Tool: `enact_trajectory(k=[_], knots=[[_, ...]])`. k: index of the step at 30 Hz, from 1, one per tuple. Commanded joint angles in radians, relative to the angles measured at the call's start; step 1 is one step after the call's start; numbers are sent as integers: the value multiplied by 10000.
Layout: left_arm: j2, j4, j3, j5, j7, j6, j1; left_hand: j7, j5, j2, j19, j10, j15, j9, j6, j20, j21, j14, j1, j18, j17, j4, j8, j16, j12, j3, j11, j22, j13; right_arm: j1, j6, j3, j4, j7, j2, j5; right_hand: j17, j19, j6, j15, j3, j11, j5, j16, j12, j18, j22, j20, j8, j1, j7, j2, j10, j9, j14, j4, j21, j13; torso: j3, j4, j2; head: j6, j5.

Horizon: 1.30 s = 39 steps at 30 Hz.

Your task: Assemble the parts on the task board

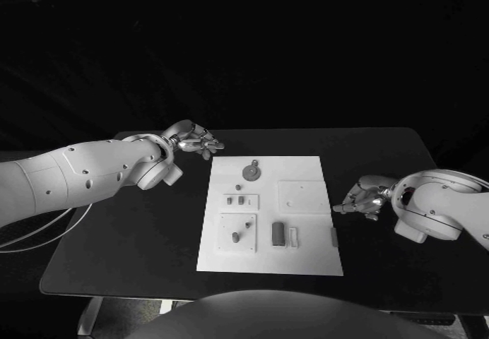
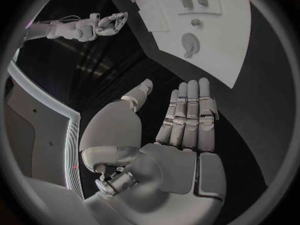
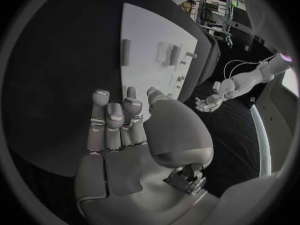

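Observation:
The white task board (image 1: 306,251) lies in the middle of the black table. On it are a round part (image 1: 251,170), two small parts in a square recess (image 1: 235,200), a dark upright block (image 1: 278,234) and a thin part at the right edge (image 1: 333,236). My left hand (image 1: 193,142) hovers off the board's far left corner, fingers straight and apart, holding nothing (image 2: 184,120). Just off the board's right edge, my right hand (image 1: 364,200) is also empty with its fingers partly curled. The board (image 3: 147,40) appears beyond each hand (image 2: 231,45).
The black table (image 1: 133,240) has bare room on both sides of the board. A plain square plate (image 1: 304,195) sits on the board's right half. A white cable (image 1: 30,236) loops off the table's left edge.

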Motion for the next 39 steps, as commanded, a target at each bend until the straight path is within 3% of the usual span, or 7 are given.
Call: enact_trajectory(k=[1, 9, 15, 17, 27, 33, 39], knots=[[24, 2, 8, -12, -4, 25, 13, 21, 33, -9, -39, 59, -1, -5, -6, 10, -11, 87, 122, 151, 13, -13, 21, -68, -35, -46, -21, 4, 16, -14, 764, -13, -43, -319, -136, 78, 23, -98, -1, 8, -46, -24, 35, -43, -18, 171, 141, -4, 93, 45, 74, 51, -81, 32, -100, -26, -47, -8, -19, -15, -29, 0, -118], [75, -21, 8, -10, 9, 15, 13, 20, 33, -19, -38, 60, -1, -5, -4, 9, -12, 89, 118, 151, 17, -9, 22, -72, -36, -51, -21, 4, 17, -17, 939, -26, -53, -311, -260, 107, 48, -130, 99, -17, -43, -70, 54, -24, 19, 171, 142, 62, 193, -521, 28, -297, -144, 128, -180, 34, -36, -37, 3, -22, -21, 0, -336], [101, 6, 8, -4, 27, 18, 12, 19, 33, -24, -38, 61, -1, -5, -3, 10, -11, 90, 111, 150, 20, -4, 23, -75, -37, -57, -21, 3, 18, -221, 605, -36, -196, -249, 3, 242, 30, -22, 101, -42, 1407, -96, -619, -27, 56, 171, 80, 6, 208, -2028, 6, -1231, -138, 183, -157, -19, -73, -121, -9, 4, -10, 0, -731], [102, 35, 8, -4, 45, 15, 11, 19, 33, -25, -38, 61, -1, -5, -3, 9, -12, 90, 111, 151, 21, -3, 23, -76, -38, -58, -22, 3, 18, -329, 602, -37, -276, -246, 137, 241, 36, -34, 82, -48, 1713, -88, -725, -13, 76, 171, 100, -8, 214, -2249, 11, -1396, -149, 208, -161, 41, -57, -125, -12, 12, -7, 0, -886], [88, 138, 8, -4, 62, 54, 10, 18, 35, -23, -38, 61, -2, -5, -4, 7, -12, 91, 120, 153, 26, -6, 22, -80, -40, -58, -22, 3, 19, -818, 623, -90, -413, -229, 572, -243, 44, -83, 21, -46, 1966, -76, -681, -6, 93, 171, 138, -19, 216, -2312, 25, -1494, -208, 251, -204, 15, -28, -126, -16, 9, -6, 0, -1263], [82, 137, 8, -4, 62, 64, 8, 18, 35, -22, -38, 60, -2, -6, -6, 6, -12, 92, 128, 154, 29, -10, 21, -83, -42, -58, -22, 3, 20, -996, 806, -125, -445, -242, 745, -517, 48, -117, -4, -40, 1988, -68, -655, -5, 97, 171, 148, -14, 214, -2272, 32, -1514, -245, 264, -234, 1, -26, -122, 1, 25, -5, 0, -1320], [61, 154, 8, -4, 65, 76, 8, 19, 35, -23, -38, 60, -3, -6, -7, 6, -12, 92, 137, 155, 33, -15, 21, -86, -44, -59, -22, 3, 21, -1004, 983, -127, -489, -275, 720, -901, 56, -139, -4, -35, 1995, -67, -647, 4, 110, 171, 159, -8, 225, -2223, 33, -1480, -266, 282, -253, -13, -16, -115, -22, 9, -10, 0, -1397]])
